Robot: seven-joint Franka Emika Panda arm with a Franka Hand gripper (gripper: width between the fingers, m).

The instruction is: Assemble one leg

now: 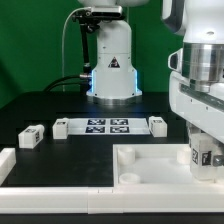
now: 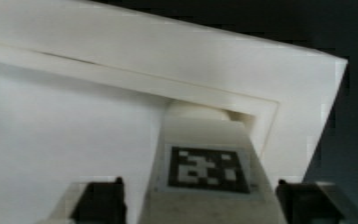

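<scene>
My gripper (image 1: 205, 160) is down at the exterior view's right, over the near corner of the large white square panel (image 1: 150, 165). A leg (image 1: 206, 154), a white stubby block with a tag, stands upright between the fingers. In the wrist view the leg (image 2: 202, 165) runs from between the fingers (image 2: 101, 200) to the panel's raised rim corner (image 2: 247, 100), its far end touching the panel there. A narrow gap shows on each side of the leg, so the jaws stand slightly open around it.
The marker board (image 1: 108, 126) lies behind the panel. Loose legs lie at its left (image 1: 62, 127), farther left (image 1: 32, 136) and at its right (image 1: 157, 124). A white part (image 1: 8, 165) sits at the exterior view's left edge. The robot base (image 1: 110, 60) stands behind.
</scene>
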